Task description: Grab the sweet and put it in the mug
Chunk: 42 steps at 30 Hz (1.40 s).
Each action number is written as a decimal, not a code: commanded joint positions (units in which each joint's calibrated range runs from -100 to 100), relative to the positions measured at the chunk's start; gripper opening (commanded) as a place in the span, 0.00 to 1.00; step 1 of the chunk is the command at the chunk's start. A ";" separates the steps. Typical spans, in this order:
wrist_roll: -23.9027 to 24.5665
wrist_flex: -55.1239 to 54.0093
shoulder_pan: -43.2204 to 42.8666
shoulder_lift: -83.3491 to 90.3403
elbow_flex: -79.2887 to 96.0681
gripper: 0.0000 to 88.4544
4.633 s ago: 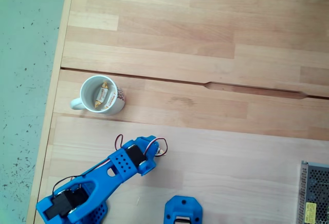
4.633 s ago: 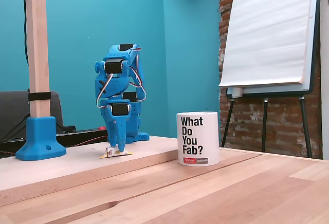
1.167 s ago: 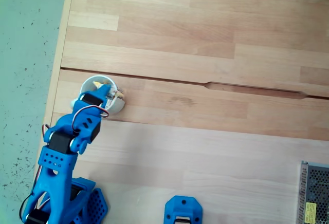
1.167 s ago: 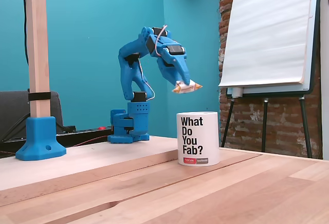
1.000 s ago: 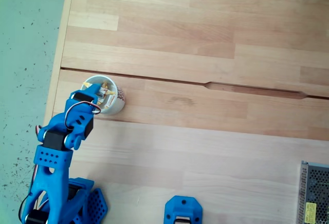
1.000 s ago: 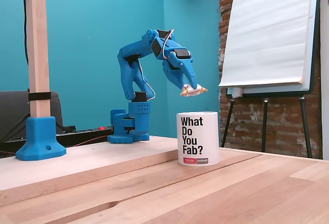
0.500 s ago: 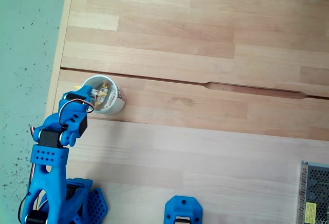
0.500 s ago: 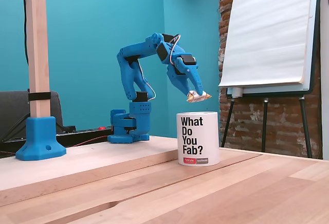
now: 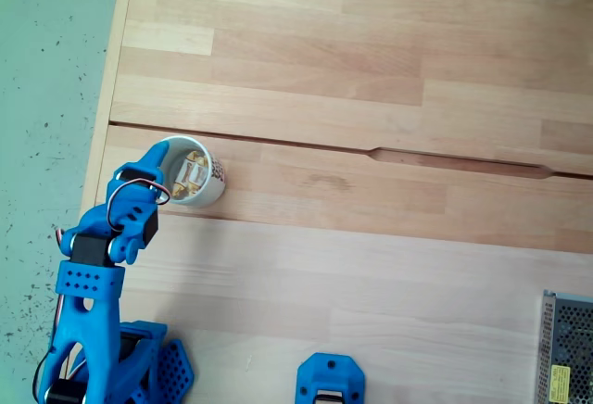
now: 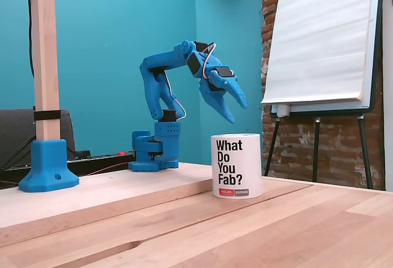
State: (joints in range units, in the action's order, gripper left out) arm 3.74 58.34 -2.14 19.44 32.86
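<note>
- Gripper [image 10: 236, 112] is hanging above the mug [image 10: 236, 165] in a fixed view from the side, its two blue fingers spread apart with nothing between them.
- Sweets are lying below the gripper inside the mug [image 9: 188, 183] in a fixed view from above: the sweet [image 9: 195, 174], white in the middle with yellow-gold twisted ends, is resting beside a second sweet [image 9: 177, 177] of the same kind, the two filling much of the bottom.
- The mug is standing upright on the wooden table [image 9: 371, 237], white, round, showing black lettering "What Do You Fab?" on the side facing the side camera.
- From above, the gripper [image 9: 153, 158] is overlapping the mug's left rim.
</note>
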 commanded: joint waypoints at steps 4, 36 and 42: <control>0.20 0.13 -0.04 2.68 -0.47 0.33; -0.29 -0.76 -0.25 47.34 40.56 0.00; -0.29 -0.76 -0.25 55.86 49.21 0.00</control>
State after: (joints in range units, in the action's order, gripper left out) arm 3.54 58.26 -2.14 71.75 80.64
